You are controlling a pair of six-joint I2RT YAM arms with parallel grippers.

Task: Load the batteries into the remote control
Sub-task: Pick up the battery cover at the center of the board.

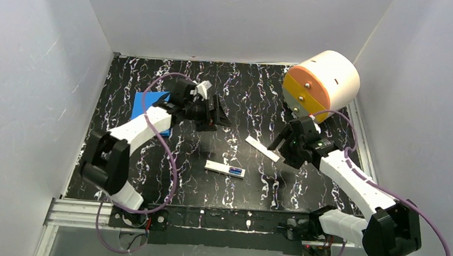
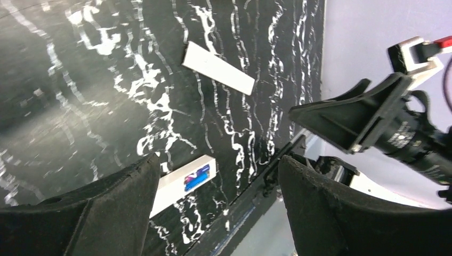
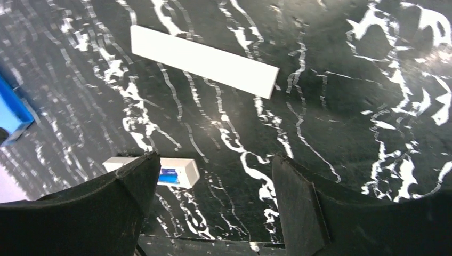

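The remote control (image 1: 221, 167) is a slim white bar lying flat at the table's middle front. Blue batteries (image 1: 235, 170) lie in the recess at its right end. They also show in the left wrist view (image 2: 196, 177) and the right wrist view (image 3: 168, 176). A thin white strip (image 1: 263, 148) lies apart from the remote, to its upper right. My left gripper (image 1: 216, 114) is open and empty, above the table behind the remote. My right gripper (image 1: 281, 144) is open and empty, just right of the strip (image 3: 205, 61).
A large cream-and-orange drum (image 1: 322, 83) stands at the back right. A flat blue pad (image 1: 149, 103) lies at the back left under my left arm. White walls close the table in on three sides. A metal rail (image 1: 205, 218) runs along the near edge.
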